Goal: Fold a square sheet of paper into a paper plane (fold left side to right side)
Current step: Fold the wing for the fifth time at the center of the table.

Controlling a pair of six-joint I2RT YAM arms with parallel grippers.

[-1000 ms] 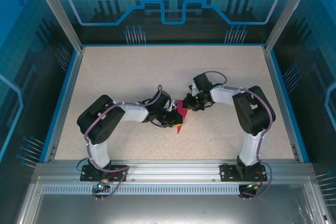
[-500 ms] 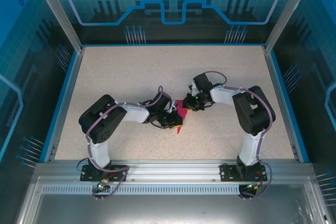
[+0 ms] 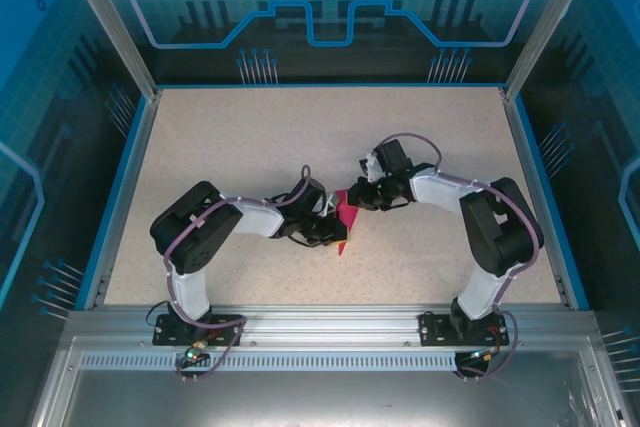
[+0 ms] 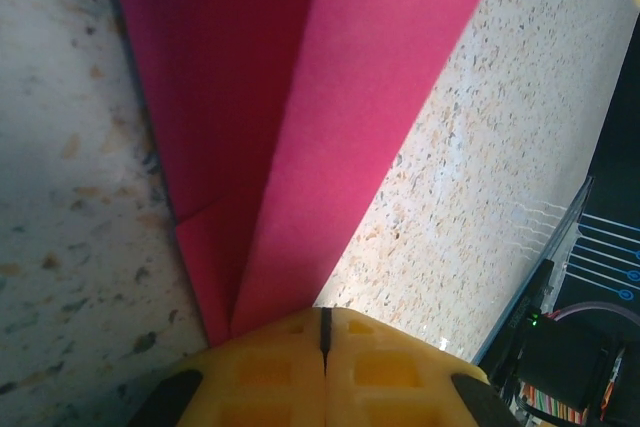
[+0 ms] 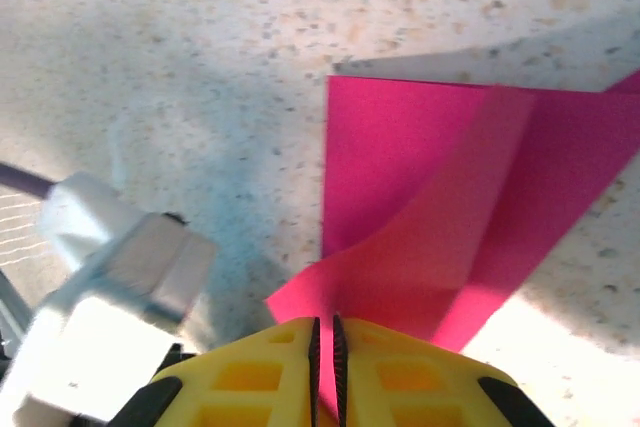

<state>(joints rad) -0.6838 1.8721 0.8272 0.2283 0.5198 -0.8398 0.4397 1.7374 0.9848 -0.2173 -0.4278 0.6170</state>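
Top view: the square sheet of paper (image 3: 343,227) lies partly folded on the speckled desk (image 3: 230,137), just toward 6 o'clock from the desk's middle. The left arm (image 3: 250,215) reaches it from 9 o'clock and the right arm (image 3: 440,187) from 2 o'clock. Both sets of jaws meet at the sheet, the left jaws on its 9 o'clock side and the right jaws at its 12 o'clock corner.

Left wrist view: the 2 yellow pads (image 4: 270,377) sit at 6 o'clock, pressed together along a thin dark seam. The paper (image 4: 300,97) fans out from them toward 12 o'clock, a lighter flap lying over a darker layer. Its narrow end runs into the pads, so the left jaws are clamped on the sheet. Bare desk (image 4: 480,167) shows at 3 o'clock.

Right wrist view: the yellow pads (image 5: 240,377) at 6 o'clock stand a slit apart. A raised, curling flap of the paper (image 5: 420,177) enters that slit, loose between the right jaws. The rest of the sheet lies flat toward 2 o'clock. A blurred white housing (image 5: 110,277) sits at 8 o'clock.
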